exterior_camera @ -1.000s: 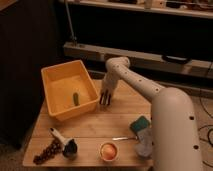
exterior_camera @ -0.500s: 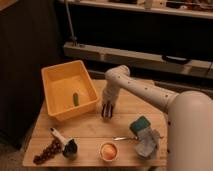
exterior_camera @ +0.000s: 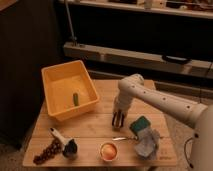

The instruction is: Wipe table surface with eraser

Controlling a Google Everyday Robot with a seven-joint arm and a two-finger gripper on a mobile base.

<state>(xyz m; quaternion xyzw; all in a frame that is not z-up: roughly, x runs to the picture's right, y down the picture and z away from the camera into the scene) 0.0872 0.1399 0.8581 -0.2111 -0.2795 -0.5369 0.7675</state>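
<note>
Since the earlier frames the arm has swung away from the yellow bin [exterior_camera: 88,106] and down toward the middle of the table surface [exterior_camera: 90,131], so the gripper [exterior_camera: 117,120] now hangs just above the planks, right of the bin and left of the teal sponge [exterior_camera: 139,125]. Its fingers are shut with no block between them, the very tip at or almost at the wood; whether it actually touches cannot be told. Judged from this, the wiping itself has not started: it calls for taking hold of the eraser, pressing it flat on the boards and sweeping it sideways across bare wood, keeping clear of the sponge, the crumpled cloth [exterior_camera: 148,143] and the small bowl [exterior_camera: 108,150] nearby. Grapes [exterior_camera: 46,152] lie at the front left corner, well apart from the work.
</note>
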